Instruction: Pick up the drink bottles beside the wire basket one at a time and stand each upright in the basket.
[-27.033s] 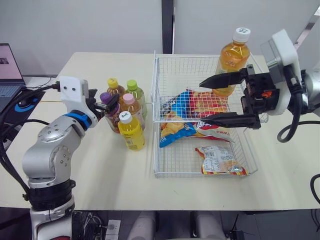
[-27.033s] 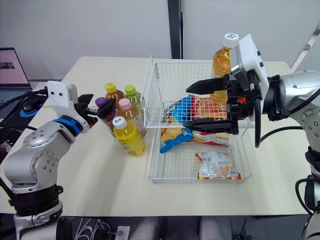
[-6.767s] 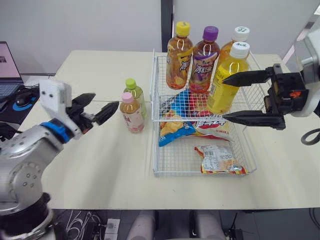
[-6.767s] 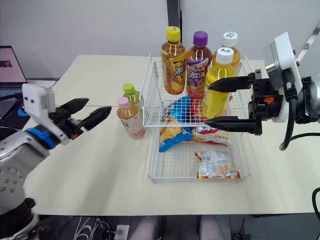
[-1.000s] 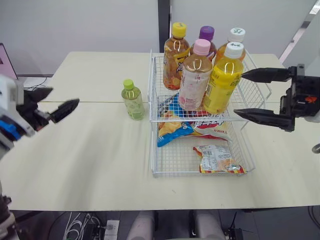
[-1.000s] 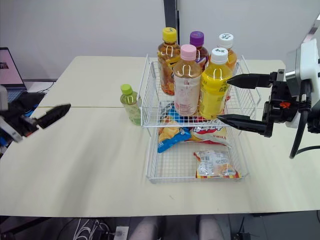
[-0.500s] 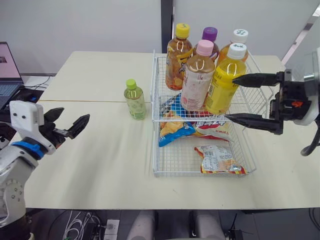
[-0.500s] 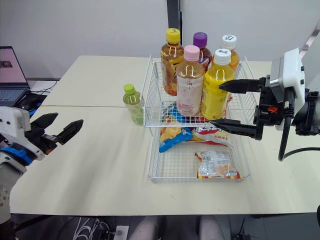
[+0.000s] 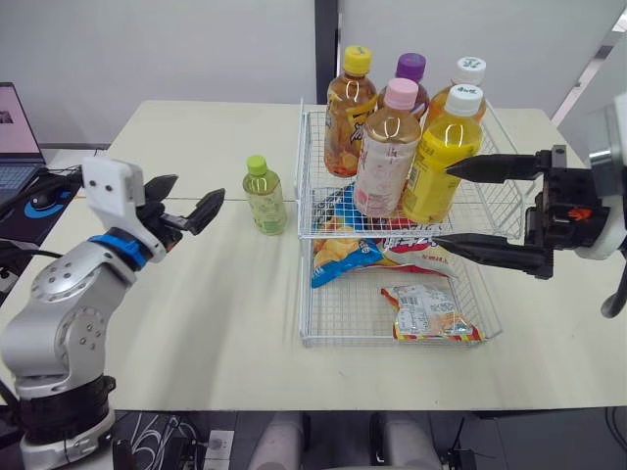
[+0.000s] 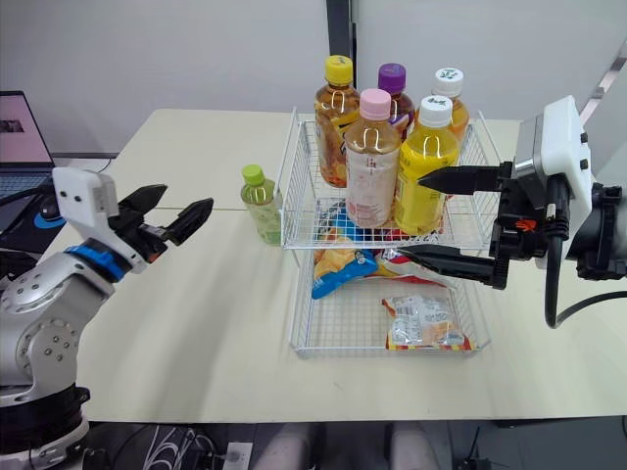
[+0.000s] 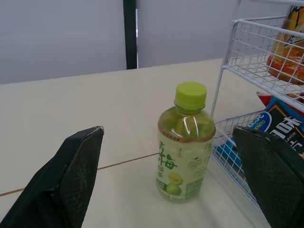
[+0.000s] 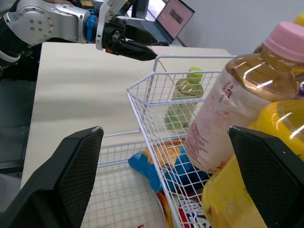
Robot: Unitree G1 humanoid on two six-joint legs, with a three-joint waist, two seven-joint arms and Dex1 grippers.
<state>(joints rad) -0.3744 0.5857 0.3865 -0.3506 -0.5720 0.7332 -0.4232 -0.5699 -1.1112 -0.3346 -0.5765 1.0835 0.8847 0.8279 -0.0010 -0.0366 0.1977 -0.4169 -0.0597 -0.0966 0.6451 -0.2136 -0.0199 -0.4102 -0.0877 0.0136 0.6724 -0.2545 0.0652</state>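
Our left tool (image 9: 191, 196), open, faces the green-capped bottle (image 9: 264, 194) standing on the table (image 9: 196, 323) just beside the wire basket (image 9: 313, 235); our right tool (image 9: 446, 204) sits open near the yellow bottle (image 9: 436, 147) inside.

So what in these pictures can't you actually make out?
Purple-capped drink bottle: the eye views show little beyond its cap; the pink-capped pale bottle stands in front.
Blue and orange snack bags: partly covered by the upper shelf of the white wire basket and its bottles.
Open laptop: cut off by the left eye view's edge; screen unreadably small.
Yellow bottle: cut by the right wrist view's edge.
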